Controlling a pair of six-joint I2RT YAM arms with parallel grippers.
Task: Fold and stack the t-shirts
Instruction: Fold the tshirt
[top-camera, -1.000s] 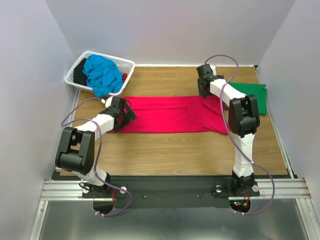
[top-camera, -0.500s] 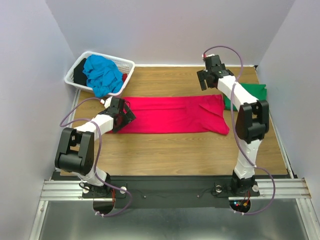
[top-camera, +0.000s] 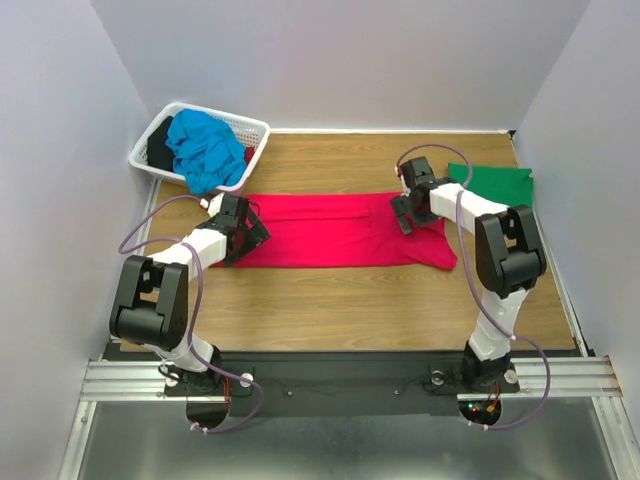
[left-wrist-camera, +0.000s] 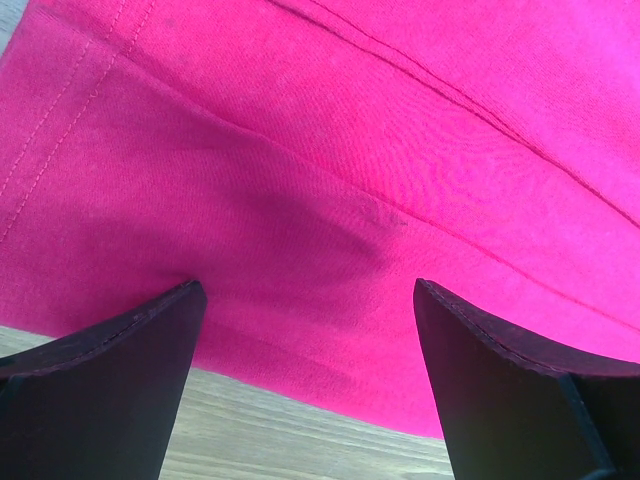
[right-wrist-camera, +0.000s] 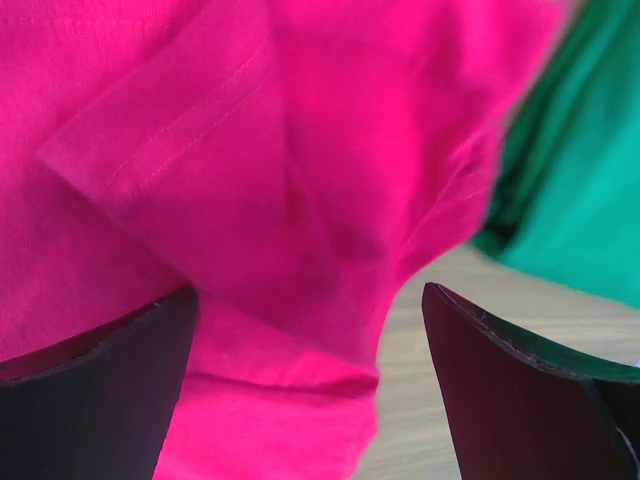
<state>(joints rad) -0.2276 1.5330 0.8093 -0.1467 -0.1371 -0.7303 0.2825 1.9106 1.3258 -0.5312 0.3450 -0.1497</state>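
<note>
The left end effector (top-camera: 246, 228) is wide open and holds nothing. Its 2 fingers point down at the left end of the pink t-shirt (top-camera: 330, 228). The right end effector (top-camera: 405, 212) is wide open too, with nothing in it. It sits low over the right end, where a sleeve lies folded over.

The pink t-shirt lies flat in a long strip across the middle of the worktop (top-camera: 350, 300). The green t-shirt (top-camera: 497, 185) lies folded in the far right corner, just beside the pink one. The blue t-shirt (top-camera: 205, 150) is bunched up in the white basket (top-camera: 255, 126) at the far left.

I think the pink cloth is soft, light and floppy. It will sag and crumple if it is picked up in 1 spot only. It is best to pinch it at both short ends, close to the edge, and to catch all the layers at once.

Some things are hard to see. I cannot tell if the fingers touch the cloth or hang just above it. The right wrist view is blurry. I cannot count the layers in the strip. A dark thing (top-camera: 158, 155) in the basket is mostly hidden under the blue t-shirt
</note>
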